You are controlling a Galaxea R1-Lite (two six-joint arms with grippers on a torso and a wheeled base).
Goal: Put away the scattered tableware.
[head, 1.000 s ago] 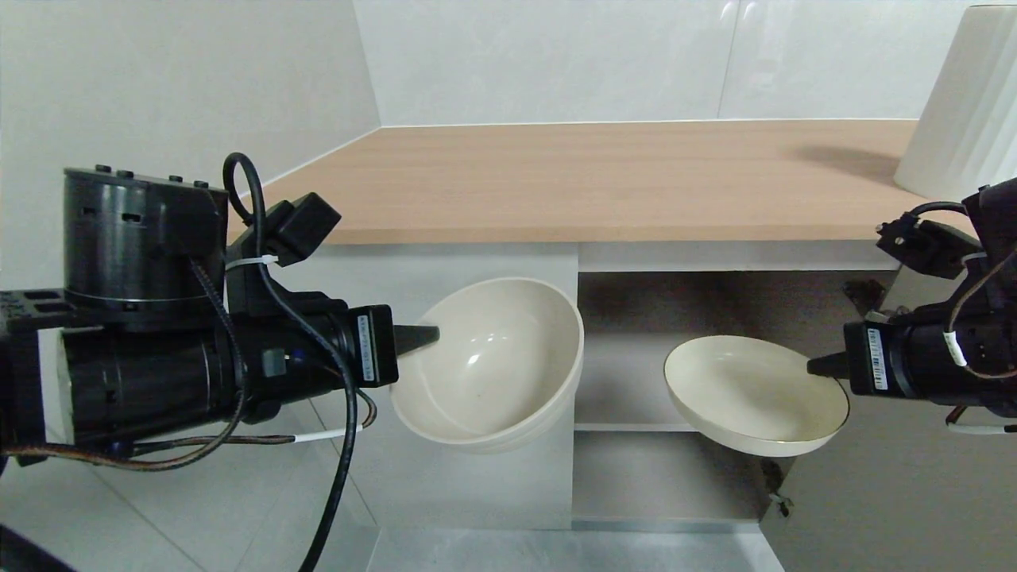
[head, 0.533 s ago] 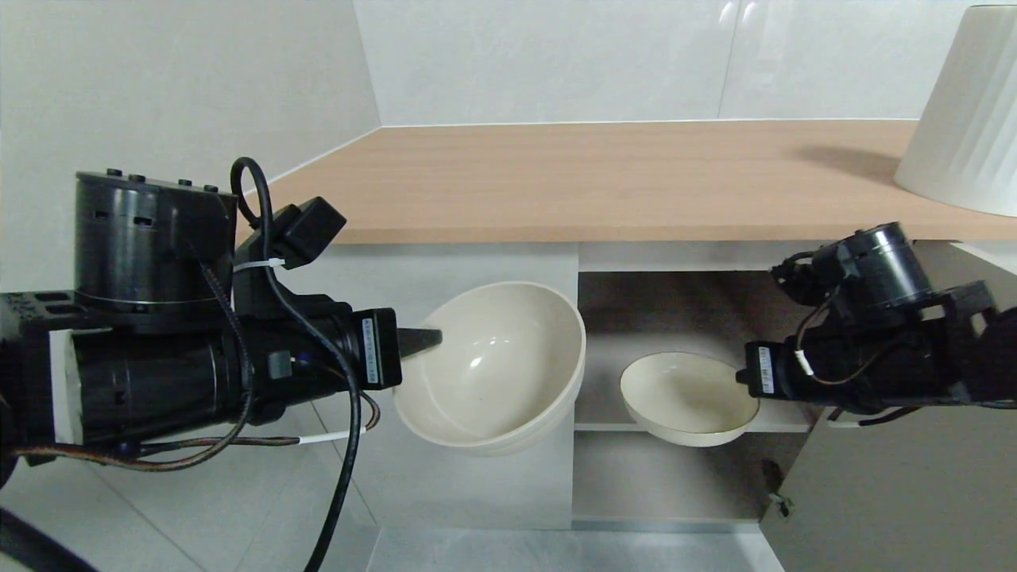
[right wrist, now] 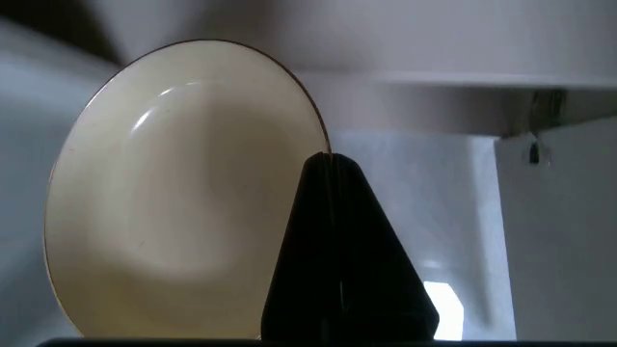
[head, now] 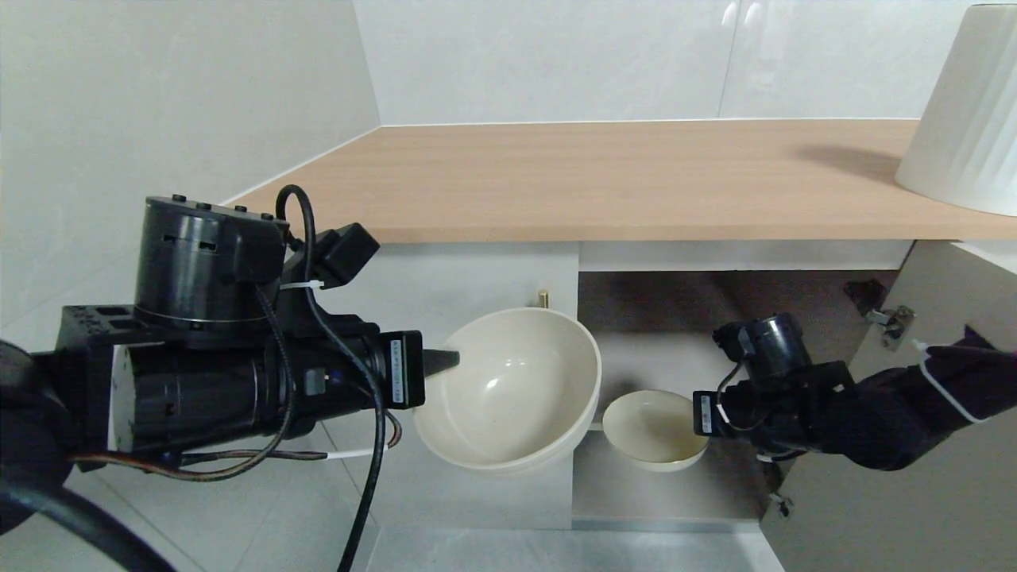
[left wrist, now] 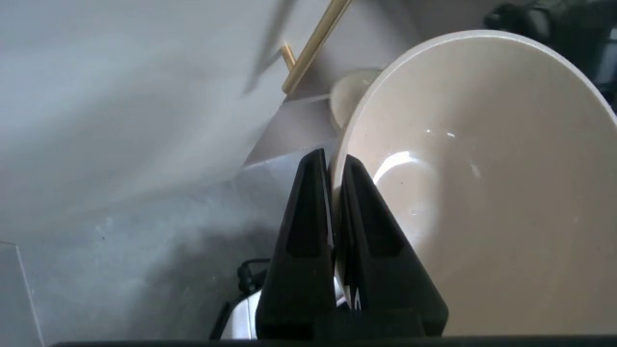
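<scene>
My left gripper [head: 445, 360] is shut on the rim of a large cream bowl [head: 508, 389], held in front of the closed left cabinet door. In the left wrist view its fingers [left wrist: 318, 207] pinch the bowl [left wrist: 482, 193] edge. My right gripper [head: 701, 413] is shut on the rim of a smaller cream plate [head: 653, 427] with a thin dark edge, held inside the open cabinet just above its shelf [head: 628, 361]. The right wrist view shows the gripper [right wrist: 331, 173] closed on the plate [right wrist: 174, 183].
A wooden countertop [head: 620, 175] runs above the cabinet. A white ribbed lampshade [head: 969, 119] stands at its right end. The cabinet's right door [head: 898, 445] hangs open, hinge [head: 886, 318] showing. A gold knob [head: 543, 298] sits on the closed left door.
My right arm carried the plate left and forward into the open cabinet, lower toward the shelf. My left arm with the bowl shifted right and down a little.
</scene>
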